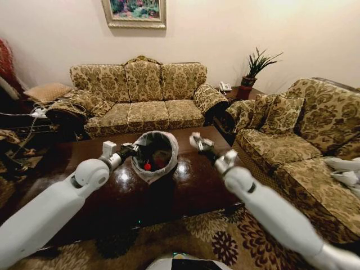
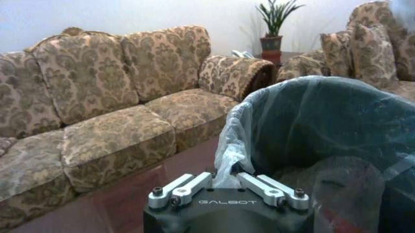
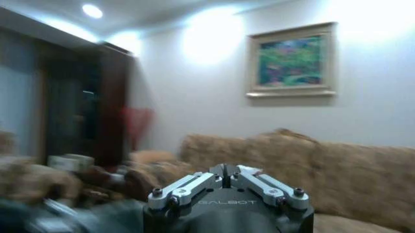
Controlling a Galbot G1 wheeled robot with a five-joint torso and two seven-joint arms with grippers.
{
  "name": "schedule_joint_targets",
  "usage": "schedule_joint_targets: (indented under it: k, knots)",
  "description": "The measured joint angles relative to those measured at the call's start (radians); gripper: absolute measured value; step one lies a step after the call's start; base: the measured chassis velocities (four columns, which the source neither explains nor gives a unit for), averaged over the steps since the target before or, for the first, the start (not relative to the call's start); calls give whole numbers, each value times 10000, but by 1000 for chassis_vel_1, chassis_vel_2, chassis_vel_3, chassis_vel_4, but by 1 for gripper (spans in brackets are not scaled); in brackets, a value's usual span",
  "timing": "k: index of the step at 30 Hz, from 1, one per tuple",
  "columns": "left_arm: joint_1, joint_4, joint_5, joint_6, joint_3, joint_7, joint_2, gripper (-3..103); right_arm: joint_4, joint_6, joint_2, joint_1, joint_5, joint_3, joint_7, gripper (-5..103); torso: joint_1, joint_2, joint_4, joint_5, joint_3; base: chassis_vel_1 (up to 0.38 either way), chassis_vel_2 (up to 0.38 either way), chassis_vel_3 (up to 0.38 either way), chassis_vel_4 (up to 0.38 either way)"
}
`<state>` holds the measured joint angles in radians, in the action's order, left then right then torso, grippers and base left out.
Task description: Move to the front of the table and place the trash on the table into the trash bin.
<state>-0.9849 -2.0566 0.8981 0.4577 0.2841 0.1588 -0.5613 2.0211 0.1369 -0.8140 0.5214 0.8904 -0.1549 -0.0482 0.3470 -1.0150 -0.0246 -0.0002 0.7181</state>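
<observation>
head view: trash [image 1: 147, 165] lies inside the trash bin [image 1: 155, 156]; left gripper [image 2: 224, 182] pinches its liner, right gripper [image 3: 224, 170] closed on a small whitish piece of trash beside it.

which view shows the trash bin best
The head view: the whole trash bin shows, standing on the table, with its liner and red trash inside, the left gripper at its rim. The left wrist view shows a close part of its lined rim, pinched. The right wrist view faces the sofa and wall.
</observation>
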Motion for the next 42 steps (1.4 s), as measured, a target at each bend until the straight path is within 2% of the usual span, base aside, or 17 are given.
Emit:
schedule_joint_targets:
  k: [2, 3, 6, 10, 18, 19, 20, 23, 25, 29, 30, 32, 35, 36, 38, 41, 42]
  knots:
    - [0, -10, -41, -2, -89, 1, -119, 2, 196, 287, -121, -914, 890, -615, 119, 0, 0, 0, 1, 4, 0, 0, 0, 0, 0]
    - [0, -10, -41, -2, -89, 1, -119, 2, 196, 287, -121, -914, 890, -615, 119, 0, 0, 0, 1, 4, 0, 0, 0, 0, 0]
    - [110, -15, -46, -2, -227, 4, -225, 2, 130, 391, -678, -2140, 1643, -1798, 90, 0, 0, 0, -2, -1, 0, 0, 0, 0, 0]
    - [167, -22, -43, -2, -258, 6, -256, 2, 10, 464, -1108, -2464, 1744, -2690, 66, 0, 1, 0, -3, 0, 0, 0, 0, 0, 0]
    - [204, -23, -24, -19, -187, -25, -241, 2, -306, 632, -849, -1729, 912, -3109, 297, -3, 0, 0, 4, 6, 0, 0, 0, 0, 0]
    - [242, -23, -20, -20, -199, -38, -242, 2, -309, 665, -831, -1698, 884, -3100, 302, 2, 0, 0, 3, 4, 0, 0, 0, 0, 0]
    - [242, -23, -20, -20, -199, -38, -242, 2, -309, 665, -831, -1698, 884, -3100, 302, 2, 0, 0, 3, 4, 0, 0, 0, 0, 0]
    - [379, -12, -11, -21, -311, -41, -314, 2, -382, 700, -861, -1717, 859, -3044, 349, 18, 0, 0, 0, 1, 0, 0, 0, 0, 0]
    - [395, -11, -9, -21, -334, -45, -328, 2, -402, 700, -884, -1735, 852, -3038, 370, 18, 0, 0, 1, 0, 0, 0, 0, 0, 0]
    - [361, -17, -6, -22, -328, -64, -306, 2, -486, 699, -999, -1755, 784, -3050, 487, 40, 0, 0, 0, 2, 0, 0, 0, 0, 0]
    - [361, -17, -6, -22, -328, -64, -306, 2, -486, 699, -999, -1755, 784, -3050, 487, 40, 0, 0, 0, 2, 0, 0, 0, 0, 0]
    - [313, -23, -6, -25, -258, -75, -252, 2, -506, 690, -1081, -1760, 750, -3073, 507, 51, 0, 0, 0, 2, 0, 0, 0, 0, 0]
    - [302, -35, -6, -34, -228, -75, -224, 2, -510, 677, -1131, -1780, 744, -3077, 503, 56, 0, 0, -1, 3, 0, 0, 0, 0, 0]
    - [296, -49, -6, -38, -212, -76, -201, 2, -509, 657, -1166, -1800, 741, -3074, 491, 61, 0, 0, -2, 2, 0, 0, 0, 0, 0]
    - [288, -79, 17, -38, -167, -77, -169, 2, -392, 578, -1220, -1835, 737, -2858, 214, 73, 0, 0, -2, 3, 0, 0, 0, 0, 0]
    - [250, -81, 20, -53, -109, -61, -169, 2, -235, 510, -1122, -1848, 728, -2589, -116, 78, 0, 0, -2, 5, 0, 0, 0, 0, 0]
    - [215, -80, 18, -58, -66, -46, -172, 2, -165, 488, -980, -1848, 689, -2436, -274, 83, 0, 0, -2, 5, 0, 0, 0, 0, 0]
